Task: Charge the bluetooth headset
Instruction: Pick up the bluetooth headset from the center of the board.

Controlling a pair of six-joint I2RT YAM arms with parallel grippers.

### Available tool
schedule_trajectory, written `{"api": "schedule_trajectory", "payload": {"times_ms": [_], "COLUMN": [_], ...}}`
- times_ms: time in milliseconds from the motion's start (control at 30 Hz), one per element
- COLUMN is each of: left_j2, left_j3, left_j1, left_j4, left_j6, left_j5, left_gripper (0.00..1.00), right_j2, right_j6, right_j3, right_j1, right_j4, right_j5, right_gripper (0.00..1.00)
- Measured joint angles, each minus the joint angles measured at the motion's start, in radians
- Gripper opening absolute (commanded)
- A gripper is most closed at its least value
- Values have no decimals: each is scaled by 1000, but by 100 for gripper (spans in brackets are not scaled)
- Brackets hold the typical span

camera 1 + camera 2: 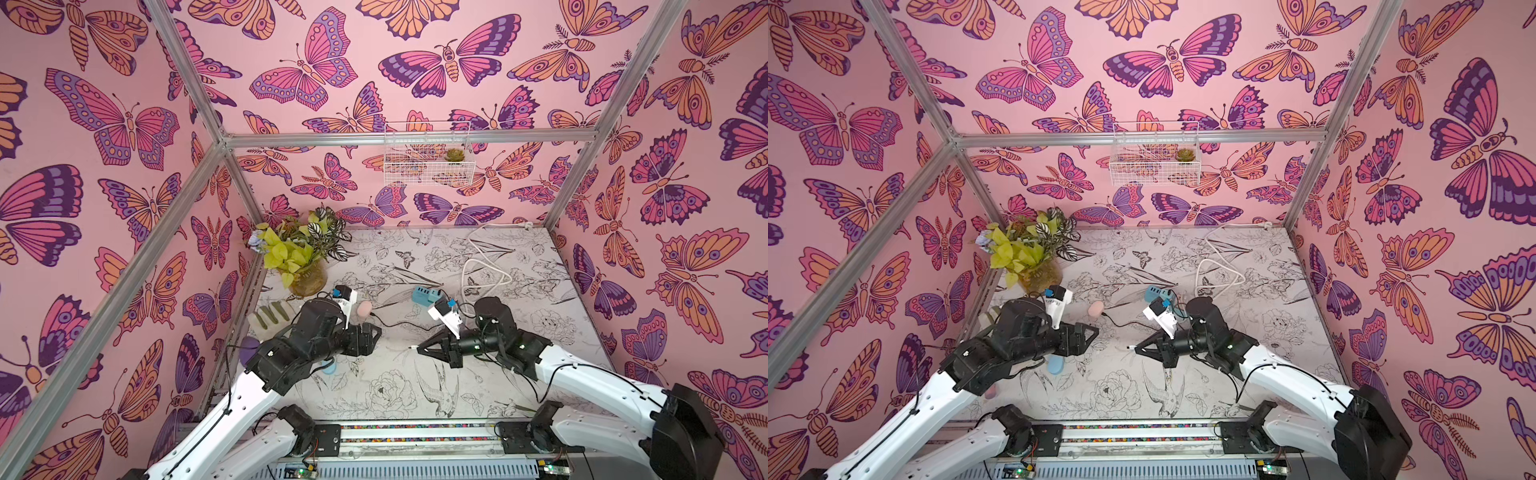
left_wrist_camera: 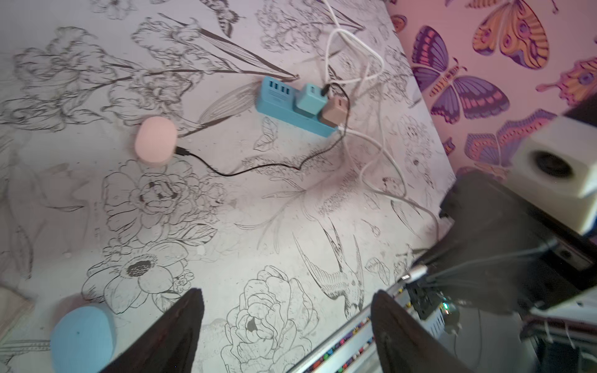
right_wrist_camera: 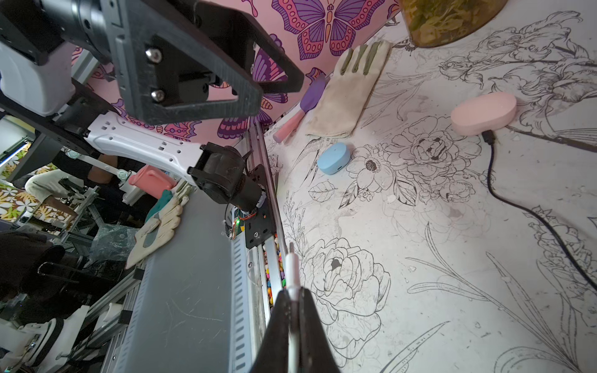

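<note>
Right gripper (image 3: 292, 292) is clamped tight on the white charging plug (image 3: 291, 263), whose metal tip projects past the fingertips. In both top views it hangs above the table (image 1: 395, 386) near the centre, pointing toward nine o'clock.

Left gripper (image 2: 287, 294) has its jaws spread wide with nothing between them. It is clear of the surface and points toward three o'clock, facing the right gripper across a gap.

Findings on the table, taken from its centre in a top view:
- Blue headset case (image 3: 333, 158): closed, lying flat at about eight o'clock, partly under the left arm and apart from both cables.
- Pink headset case (image 2: 156, 140): lying at about ten o'clock, with the black cable (image 2: 258, 168) plugged into its side.
- Power strip (image 2: 277, 103): blue, at twelve o'clock from the right gripper's tip. A teal adapter (image 2: 310, 100) and a tan adapter (image 2: 334, 111) sit side by side on it, and the black cable runs to them.
- White cable (image 1: 478, 266): lies in loose loops at about one o'clock, behind the power strip.
- Vase (image 1: 307, 282): holds foliage and stands upright at about eleven o'clock, near the far left corner.
- Glove (image 3: 349, 90): lies flat against the left edge at nine o'clock, with a purple and pink brush (image 3: 303, 109) just beside it.
</note>
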Motion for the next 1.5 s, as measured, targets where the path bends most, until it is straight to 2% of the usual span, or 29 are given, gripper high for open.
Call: {"api": "schedule_trajectory", "payload": {"times_ms": [233, 467, 600, 800, 1100, 1400, 1500], "left_j2": [69, 66, 61, 126, 269, 290, 279], "left_j3": [-45, -182, -256, -304, -307, -307, -306], "left_j1": [36, 92, 138, 188, 196, 194, 190], "left_j4": [-113, -153, -147, -69, 55, 138, 157], "left_j6": [-160, -364, -430, -457, -458, -496, -499], "left_j5": [-153, -227, -249, -251, -226, -67, -36], "left_gripper": [85, 88, 88, 88, 86, 79, 79], "right_j2": [30, 75, 88, 95, 102, 136, 147], "right_j6": [26, 37, 48, 56, 55, 56, 60], "right_j3": [-8, -8, -12, -27, -33, -33, -33], "right_j1": [34, 66, 71, 72, 72, 72, 72], "right_j4": [72, 127, 159, 209, 236, 261, 264], "right_j5": [20, 34, 35, 34, 34, 33, 34], "right_gripper": [6, 7, 7, 7, 7, 7, 7]}}
